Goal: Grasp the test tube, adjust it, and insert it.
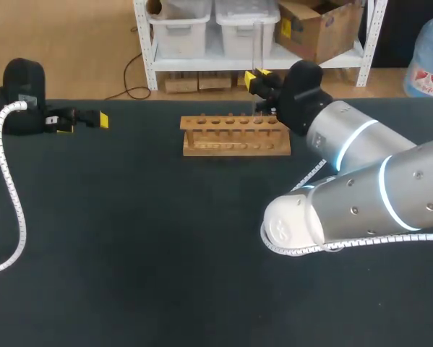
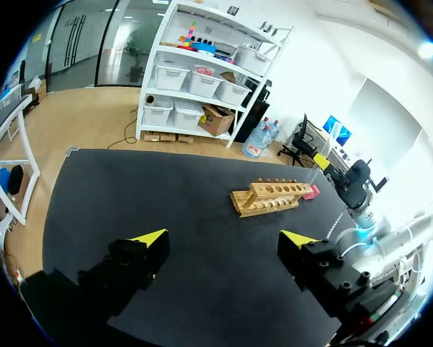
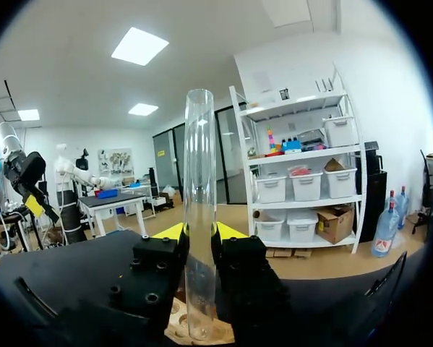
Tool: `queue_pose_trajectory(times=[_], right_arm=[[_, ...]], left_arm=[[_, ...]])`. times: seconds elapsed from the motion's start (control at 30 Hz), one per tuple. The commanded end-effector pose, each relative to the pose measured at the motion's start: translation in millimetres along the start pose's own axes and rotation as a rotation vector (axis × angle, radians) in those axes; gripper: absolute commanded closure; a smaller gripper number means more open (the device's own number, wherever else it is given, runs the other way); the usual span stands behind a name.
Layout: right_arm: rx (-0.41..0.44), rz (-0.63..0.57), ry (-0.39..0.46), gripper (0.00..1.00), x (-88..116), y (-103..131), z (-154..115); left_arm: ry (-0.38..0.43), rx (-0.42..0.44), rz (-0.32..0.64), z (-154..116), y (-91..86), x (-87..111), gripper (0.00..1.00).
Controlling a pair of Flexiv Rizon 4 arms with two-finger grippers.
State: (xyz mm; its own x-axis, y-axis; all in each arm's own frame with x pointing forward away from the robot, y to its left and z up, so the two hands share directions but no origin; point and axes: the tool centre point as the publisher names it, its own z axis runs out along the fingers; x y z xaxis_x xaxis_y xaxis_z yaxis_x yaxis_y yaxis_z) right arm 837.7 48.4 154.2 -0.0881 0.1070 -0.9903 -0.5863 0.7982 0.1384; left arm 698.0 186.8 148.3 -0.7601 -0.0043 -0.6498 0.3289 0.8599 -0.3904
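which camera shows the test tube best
The right wrist view: the test tube stands upright and close, held in the right gripper, its lower end over the wooden rack. The head view shows only a thin, faint line above the rack; in the left wrist view it is too small to tell.

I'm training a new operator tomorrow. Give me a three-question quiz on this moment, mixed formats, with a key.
1. True or false: the right gripper is shut on the tube.
2. Fill in: the left gripper is empty and its fingers are ____.
3. Where is the tube? A) lying flat beside the rack B) upright over the rack C) in the left gripper

Key: 1 true; 2 open; 3 B.
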Motion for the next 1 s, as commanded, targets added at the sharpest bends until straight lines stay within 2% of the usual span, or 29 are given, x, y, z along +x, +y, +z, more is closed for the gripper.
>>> queue_pose_trajectory(times=[0.03,0.57,1.0], right_arm=[[0.003,-0.005,-0.003,1.00,2,-7,7],[0.027,0.011,-0.006,1.00,14,-18,18],[0.042,0.022,-0.012,1.00,17,-18,7]], left_arm=[[0.001,-0.002,-0.001,0,-0.5,-0.2,0.00],[0.001,-0.002,-0.001,0,-0.5,-0.2,0.00],[0.001,-0.002,-0.001,0,-0.5,-0.2,0.00]])
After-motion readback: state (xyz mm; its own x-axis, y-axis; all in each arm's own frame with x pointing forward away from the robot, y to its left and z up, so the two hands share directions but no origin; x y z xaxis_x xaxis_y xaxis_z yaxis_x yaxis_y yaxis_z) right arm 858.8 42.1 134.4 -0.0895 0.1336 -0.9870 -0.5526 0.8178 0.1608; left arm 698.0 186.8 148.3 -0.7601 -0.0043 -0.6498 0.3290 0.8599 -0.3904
